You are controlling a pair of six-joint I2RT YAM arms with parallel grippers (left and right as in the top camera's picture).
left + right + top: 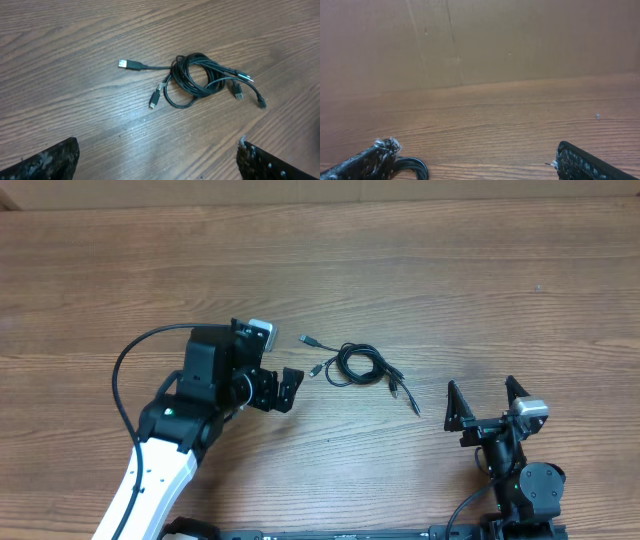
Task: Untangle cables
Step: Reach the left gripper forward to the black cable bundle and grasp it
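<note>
**Both pincers wide open, tangle untouched mid-table**

Some of this is hard to read. In the left wrist view, the left gripper shows only as two dark finger stubs, cut off by the bottom edge. The right wrist view crops the right gripper the same way. A black loop by its left finger runs out of the picture, and it belongs to the tangle. That view otherwise shows bare wood and a brown wall, with no other sight of the tangle. Inside the coil the strands cross so tightly that I cannot count the cords.

The cables are thin, black and glossy, wound into a small, loose ring. From the ring's nine o'clock side one tail runs out to a silver flat plug. A second, shorter tail drops toward seven o'clock. Three more ends fan out together at about four o'clock. That makes five plug ends in sight, in one bundle.

From overhead, the cables lie near the middle of the table. They are at about two o'clock from the left gripper and near it. From the right gripper they are at ten o'clock and farther off.

There are two arms and two grippers. Each has its jaws spread as wide as they go, holding nothing and touching no cord.
</note>
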